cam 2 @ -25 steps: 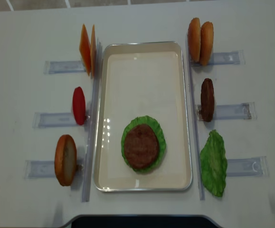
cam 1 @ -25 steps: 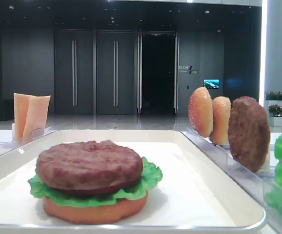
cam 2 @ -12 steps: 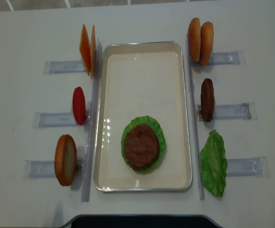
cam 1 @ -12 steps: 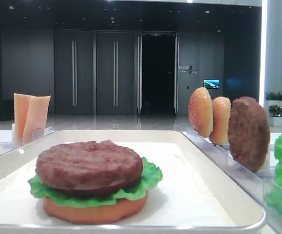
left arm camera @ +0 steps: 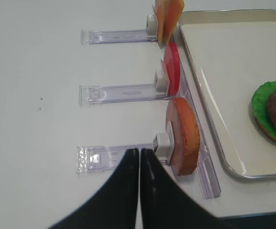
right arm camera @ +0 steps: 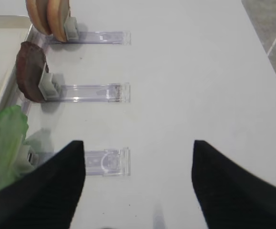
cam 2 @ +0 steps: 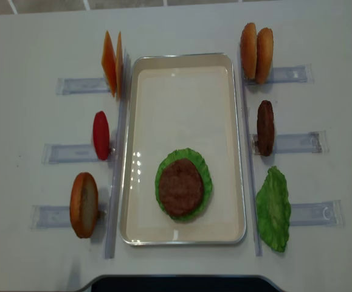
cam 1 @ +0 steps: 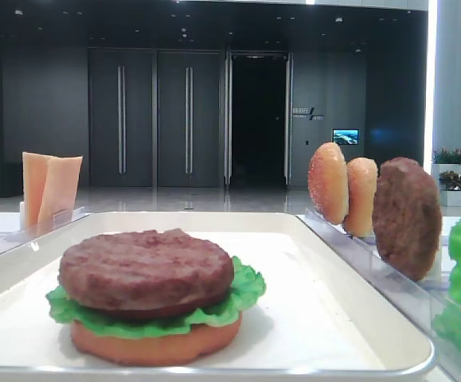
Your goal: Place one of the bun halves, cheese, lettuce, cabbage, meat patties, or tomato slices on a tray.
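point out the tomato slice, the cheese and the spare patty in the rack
tomato slice [cam 2: 101, 135], overhead view, middle of its red edge
cheese [cam 2: 112, 63], overhead view, orange face
spare patty [cam 2: 265, 128], overhead view, centre of its brown edge

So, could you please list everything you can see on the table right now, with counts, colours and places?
tray: one, white, table centre.
stack on the tray: brown meat patty over green lettuce, on an orange bun base, near end.
cheese: two pale-orange slices, upright, far left rack.
tomato slice: one, red, upright, middle left rack.
bun half: one, golden, upright, near left rack.
bun halves: two, golden, upright, far right rack.
second meat patty: one, dark brown, upright, middle right rack.
lettuce leaf: one, green, near right rack.
left end effector: shut, empty.
right end effector: open, empty.
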Motion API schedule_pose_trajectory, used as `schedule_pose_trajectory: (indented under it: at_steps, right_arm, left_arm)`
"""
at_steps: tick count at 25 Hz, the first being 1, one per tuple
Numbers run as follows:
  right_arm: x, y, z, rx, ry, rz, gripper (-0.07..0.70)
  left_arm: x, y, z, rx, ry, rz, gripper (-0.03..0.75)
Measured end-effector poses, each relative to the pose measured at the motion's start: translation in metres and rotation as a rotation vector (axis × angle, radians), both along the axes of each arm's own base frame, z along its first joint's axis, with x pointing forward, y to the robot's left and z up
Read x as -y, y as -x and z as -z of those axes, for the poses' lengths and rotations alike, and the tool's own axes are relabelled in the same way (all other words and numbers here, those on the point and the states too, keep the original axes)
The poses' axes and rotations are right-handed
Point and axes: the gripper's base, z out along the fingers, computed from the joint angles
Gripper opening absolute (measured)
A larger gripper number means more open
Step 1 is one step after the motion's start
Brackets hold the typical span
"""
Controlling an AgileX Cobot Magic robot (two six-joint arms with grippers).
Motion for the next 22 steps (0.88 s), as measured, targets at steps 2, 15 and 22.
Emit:
schedule_pose_trajectory:
  at_steps: [2, 15, 22]
  right_arm:
    - [-0.0001, 0.0014, 0.0, 0.01, 0.001, 0.0, 0.485]
    - [0.0001, 0.0019, 0.0001, 0.013, -0.005, 0.006, 0.484]
    - [0.0005, 0.0019, 0.0001, 0.012, -0.018, 0.018, 0.484]
  left_arm:
    - [0.0, 0.0, 0.0, 0.0, 0.0, 0.0, 0.0]
    - [0.0, 0.0, 0.0, 0.0, 0.0, 0.0, 0.0]
    - [0.0, 0.0, 0.0, 0.0, 0.0, 0.0, 0.0]
